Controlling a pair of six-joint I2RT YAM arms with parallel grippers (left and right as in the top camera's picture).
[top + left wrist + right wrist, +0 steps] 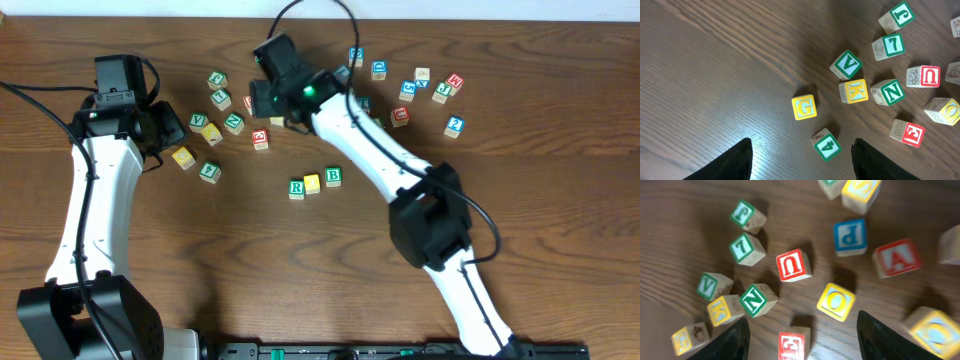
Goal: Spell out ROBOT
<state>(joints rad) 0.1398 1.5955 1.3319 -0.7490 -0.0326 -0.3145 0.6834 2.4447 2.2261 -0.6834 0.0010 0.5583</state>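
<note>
Green R cube, a yellow cube and green B cube sit in a row mid-table. The right gripper is open, a yellow O cube just ahead; the left gripper is open and empty

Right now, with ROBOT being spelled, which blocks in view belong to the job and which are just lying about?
Job: green R cube, yellow cube beside it, green B cube, in a row; loose yellow O cube. I cannot make out a T.
Lying about: green V, yellow K, green N, red U, yellow G, blue P, red A.
</note>
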